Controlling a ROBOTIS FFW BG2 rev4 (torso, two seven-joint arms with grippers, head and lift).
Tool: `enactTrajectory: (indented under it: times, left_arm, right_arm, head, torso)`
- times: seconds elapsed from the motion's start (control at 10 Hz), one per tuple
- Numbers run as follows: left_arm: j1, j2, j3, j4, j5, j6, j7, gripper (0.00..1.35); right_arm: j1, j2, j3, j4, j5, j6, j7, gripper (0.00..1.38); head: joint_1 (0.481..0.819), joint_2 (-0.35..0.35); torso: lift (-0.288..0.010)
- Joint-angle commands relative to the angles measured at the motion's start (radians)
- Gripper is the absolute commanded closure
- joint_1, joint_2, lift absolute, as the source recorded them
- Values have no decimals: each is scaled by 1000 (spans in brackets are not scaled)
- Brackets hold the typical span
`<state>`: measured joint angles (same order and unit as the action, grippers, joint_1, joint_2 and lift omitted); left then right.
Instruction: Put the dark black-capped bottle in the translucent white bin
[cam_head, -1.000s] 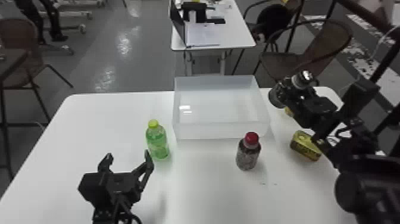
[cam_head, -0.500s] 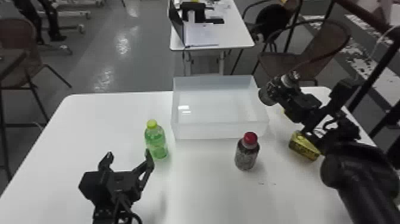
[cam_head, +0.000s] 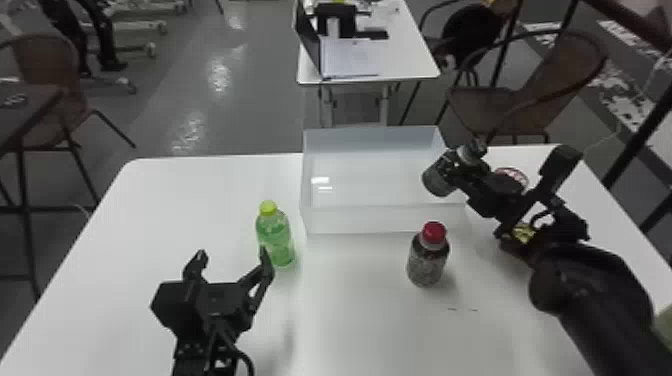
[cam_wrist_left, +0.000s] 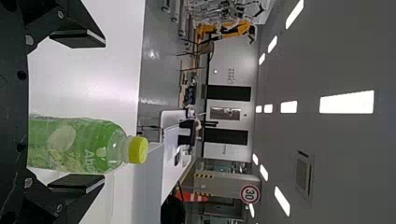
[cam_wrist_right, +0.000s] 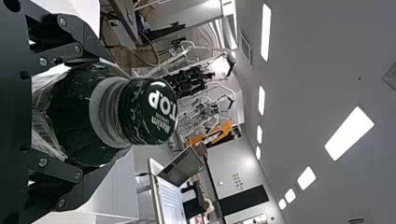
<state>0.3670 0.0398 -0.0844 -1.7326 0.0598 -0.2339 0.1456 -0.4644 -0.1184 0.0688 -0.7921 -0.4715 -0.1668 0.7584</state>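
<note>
White tabletop (cam_head: 170, 215) before you supports the translucent white bin (cam_head: 380, 220), with green-filled (cam_head: 276, 237) and red-capped (cam_head: 427, 260) bottles upright outside it. Your right gripper (cam_head: 456, 167) is closed around the dark black-capped bottle (cam_head: 438, 179), tilted at the bin's right side; your left gripper (cam_head: 232, 257) is wide open, gripping nothing.
</note>
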Motion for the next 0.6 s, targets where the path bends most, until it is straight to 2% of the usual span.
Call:
enactTrajectory:
  times: [0.0, 0.1, 0.3, 0.5]
  left_arm:
    - [0, -3, 2, 4, 0, -1, -1, 260]
    - [-2, -3, 2, 4, 0, -1, -1, 260]
    - [0, -3, 3, 4, 2, -4, -3, 260]
    - [6, -1, 5, 4, 5, -10, -3, 259]
  right_arm:
    - [-10, 6, 9, 27, 11, -8, 1, 302]
    - [-14, 9, 9, 34, 13, -14, 1, 41]
    - [-8, 11, 11, 30, -6, -23, 2, 58]
    - [58, 16, 9, -82, -26, -20, -1, 53]
  head:
    - [695, 63]
    - [695, 67]
    - [695, 70]
    - [695, 71]
  torso:
    - [-92]
    - [-92]
    - [-92]
    - [-92]
